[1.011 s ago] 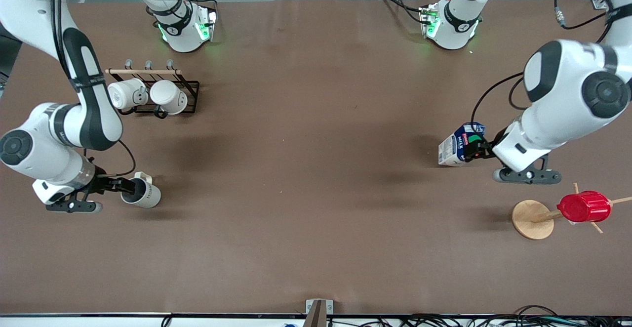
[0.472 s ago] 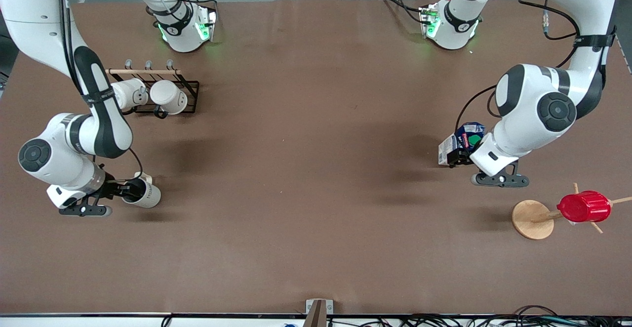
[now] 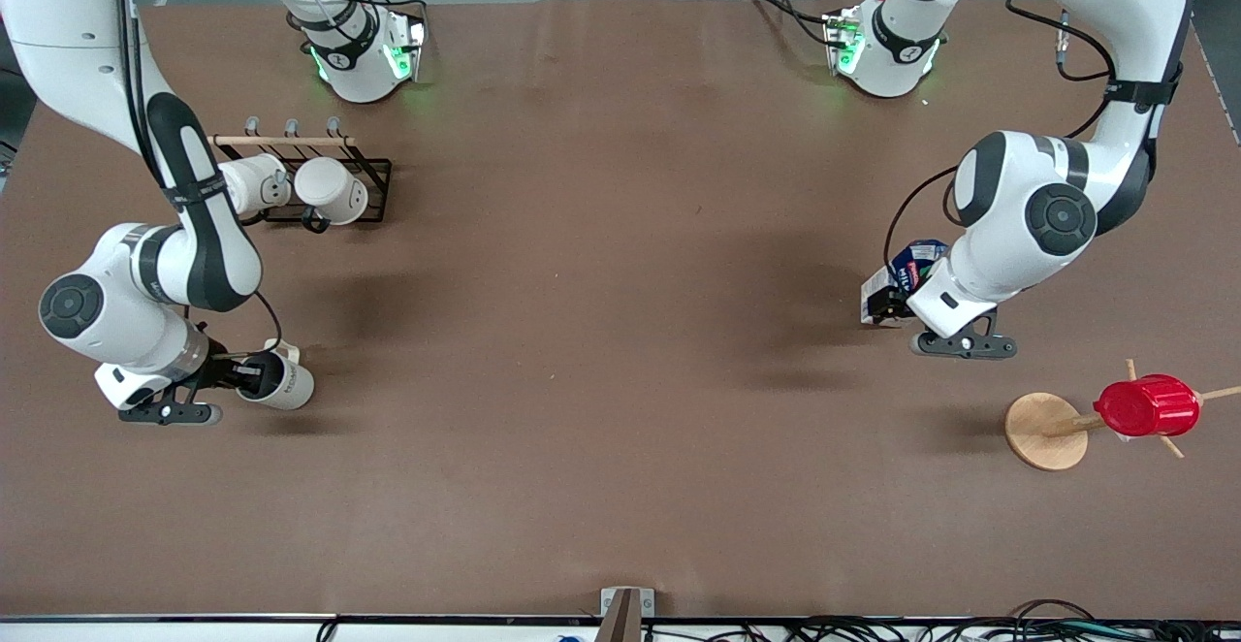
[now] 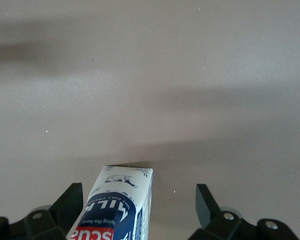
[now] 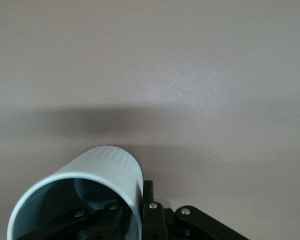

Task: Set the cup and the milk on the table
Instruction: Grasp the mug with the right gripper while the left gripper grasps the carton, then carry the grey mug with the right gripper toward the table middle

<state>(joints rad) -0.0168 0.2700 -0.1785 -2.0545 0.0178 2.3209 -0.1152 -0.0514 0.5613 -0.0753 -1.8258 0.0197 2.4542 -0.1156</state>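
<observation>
The cup [image 3: 288, 386], beige-white with a dark inside, stands upright on the brown table [image 3: 601, 351] at the right arm's end. My right gripper [image 3: 240, 375] is shut on its rim, one finger inside and one outside; the right wrist view shows the cup [image 5: 105, 167] and that gripper [image 5: 132, 205]. The blue-and-white milk [image 3: 908, 262] is at the left arm's end, partly hidden under my left wrist. My left gripper [image 3: 887, 308] is open around it. In the left wrist view the milk [image 4: 121, 200] sits between the wide-apart fingers of that gripper [image 4: 138, 194], close to one finger.
A black rack [image 3: 373, 191] with two white mugs [image 3: 330, 189] stands farther from the front camera than the cup. A ribbed red cup [image 3: 1146, 406] hangs on a wooden stand with a round disc base [image 3: 1039, 431], nearer than the milk.
My left arm has come down toward the milk, and its wrist now covers part of the milk. My right gripper and the cup have barely shifted.
</observation>
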